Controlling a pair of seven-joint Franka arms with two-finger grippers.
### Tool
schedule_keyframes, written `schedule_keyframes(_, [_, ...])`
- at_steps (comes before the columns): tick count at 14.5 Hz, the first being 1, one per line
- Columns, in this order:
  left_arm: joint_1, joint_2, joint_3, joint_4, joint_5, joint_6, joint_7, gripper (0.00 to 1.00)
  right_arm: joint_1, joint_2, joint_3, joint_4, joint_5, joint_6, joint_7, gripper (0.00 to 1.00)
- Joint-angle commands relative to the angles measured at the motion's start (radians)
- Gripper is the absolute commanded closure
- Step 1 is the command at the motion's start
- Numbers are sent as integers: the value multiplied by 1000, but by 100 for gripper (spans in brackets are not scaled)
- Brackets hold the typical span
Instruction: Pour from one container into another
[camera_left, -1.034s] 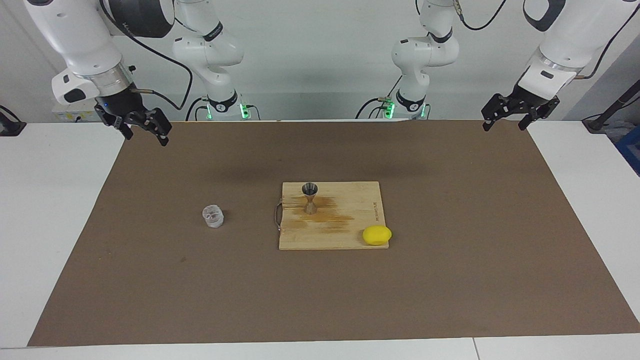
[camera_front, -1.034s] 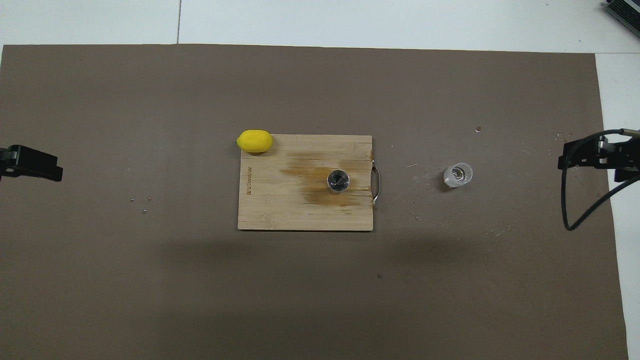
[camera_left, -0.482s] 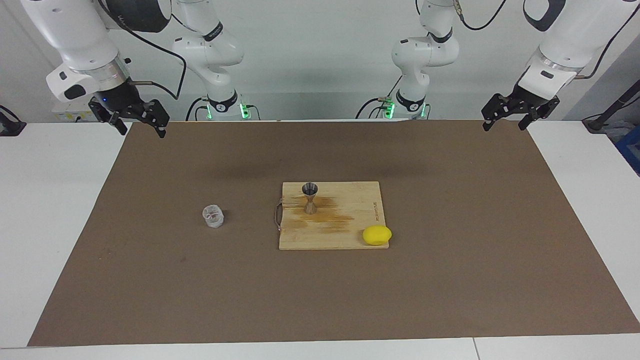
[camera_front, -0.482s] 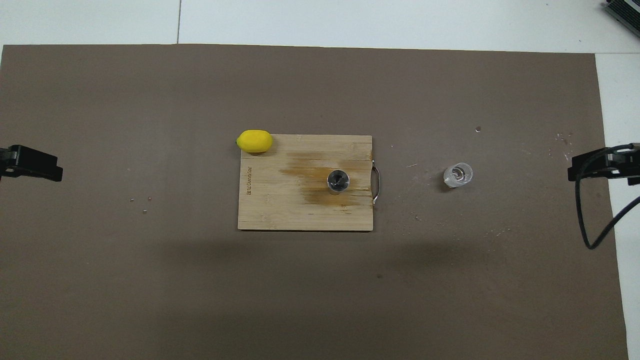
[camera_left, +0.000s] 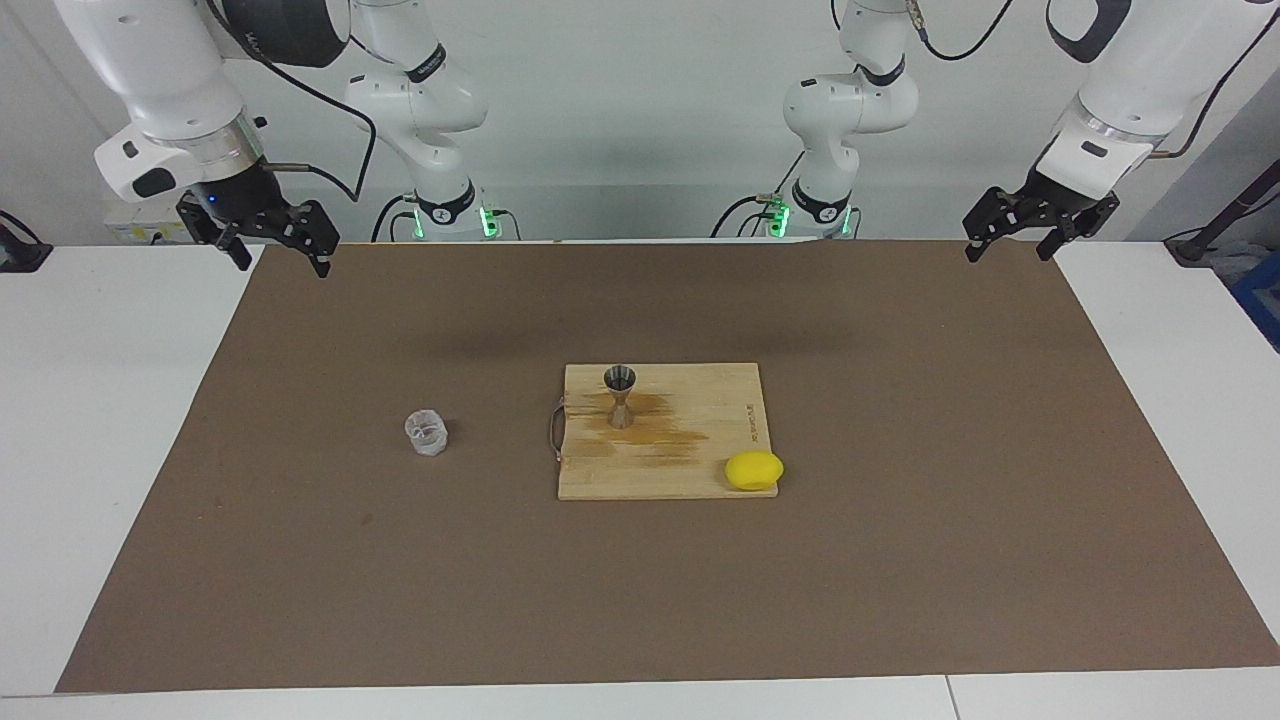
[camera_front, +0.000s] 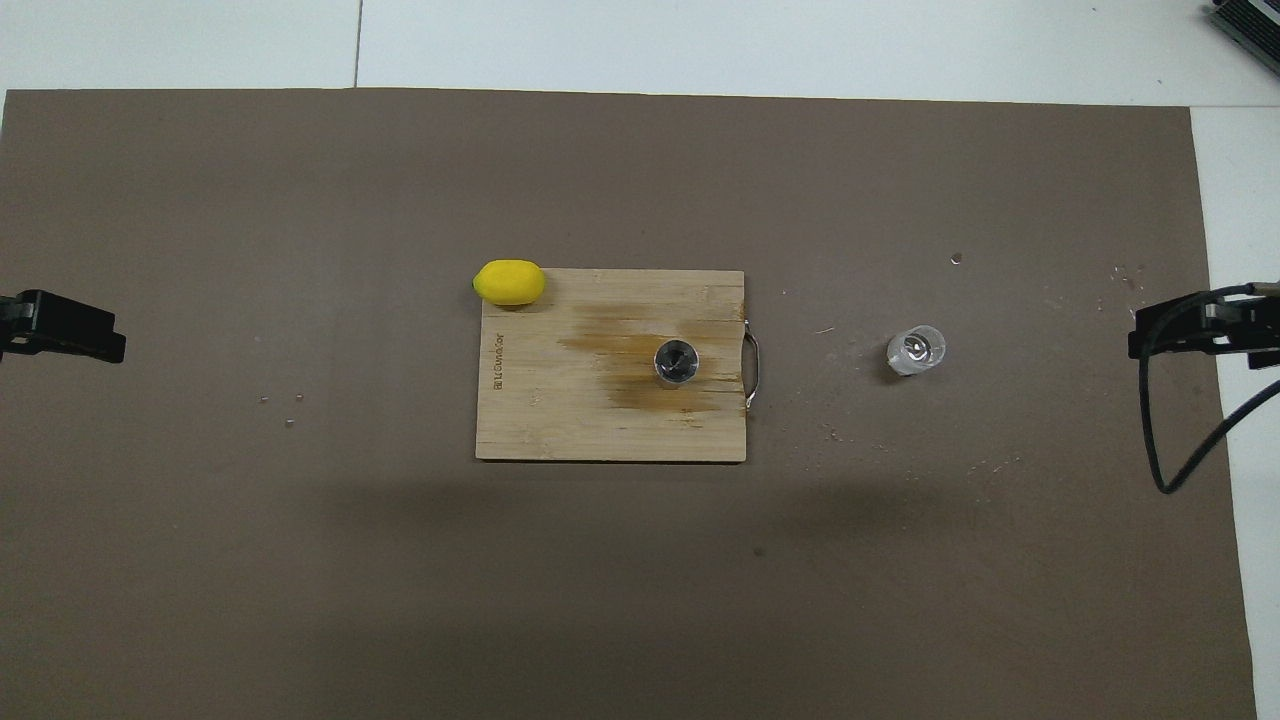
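My right gripper (camera_left: 280, 252) hangs open and empty over the mat's edge. The glass tumbler (camera_left: 426, 433) stands at nine o'clock from the cutting board (camera_left: 690, 470), where the jigger (camera_left: 620, 396) stands upright; whether it holds liquid, I can't tell. A lemon (camera_left: 754, 470) sits at the board's five o'clock corner. My left gripper (camera_left: 1012, 240) waits open, empty.

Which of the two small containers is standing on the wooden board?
The grey metal jigger, hourglass-shaped, stands upright on the stained cutting board. The clear glass tumbler sits off the board on the brown mat, toward the right arm's end.
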Motion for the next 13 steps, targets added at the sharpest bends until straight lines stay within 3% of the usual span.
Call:
schedule_keyframes(1, [6,-26,-6,-23,7,5,-12,0,-4,-26,8,-32,28,13,42,0])
schedule_keyframes(13, [6,-26,-6,-25,8,8,-12,0,-18,4,6,-5,18,-2,42,0])
